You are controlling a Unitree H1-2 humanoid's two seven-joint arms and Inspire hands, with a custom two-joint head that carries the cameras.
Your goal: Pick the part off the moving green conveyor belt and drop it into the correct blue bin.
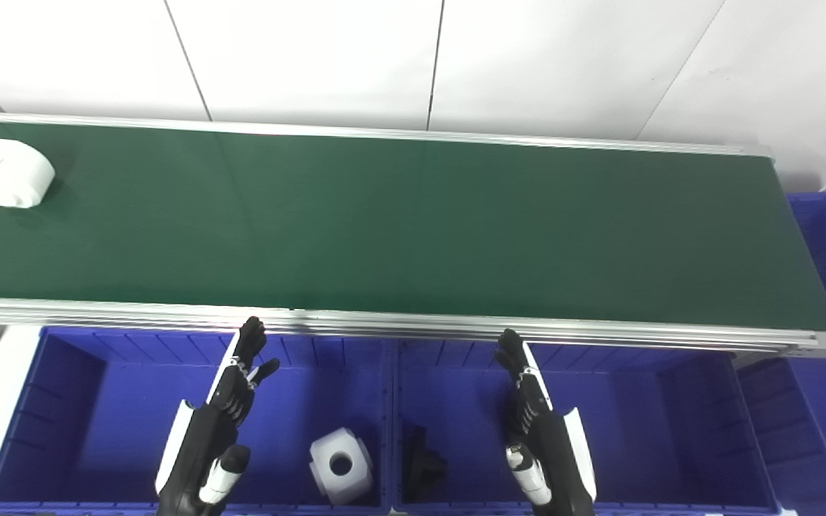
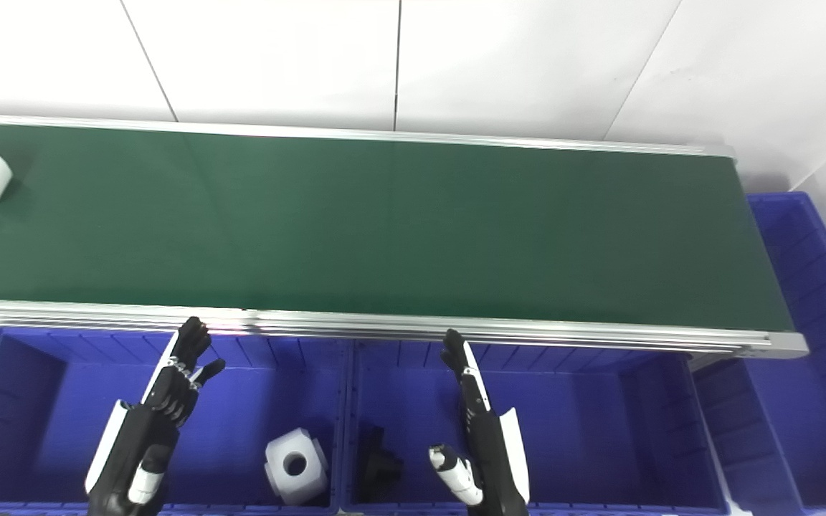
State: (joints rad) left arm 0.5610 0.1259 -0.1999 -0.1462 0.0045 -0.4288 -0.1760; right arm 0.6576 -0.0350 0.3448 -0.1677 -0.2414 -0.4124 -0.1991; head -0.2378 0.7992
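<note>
White part [image 1: 6,172] far left on belt [image 1: 413,222], well apart from left hand [image 1: 223,408].

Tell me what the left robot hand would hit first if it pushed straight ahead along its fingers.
Likely the conveyor's aluminium side rail: the left robot hand points up toward it from above the blue bin, fingertips seemingly close. Depth is unclear, so it might pass over onto the green belt.

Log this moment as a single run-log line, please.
white part: far left on belt | left robot hand: open over left bin | right robot hand: open over middle bin
</note>
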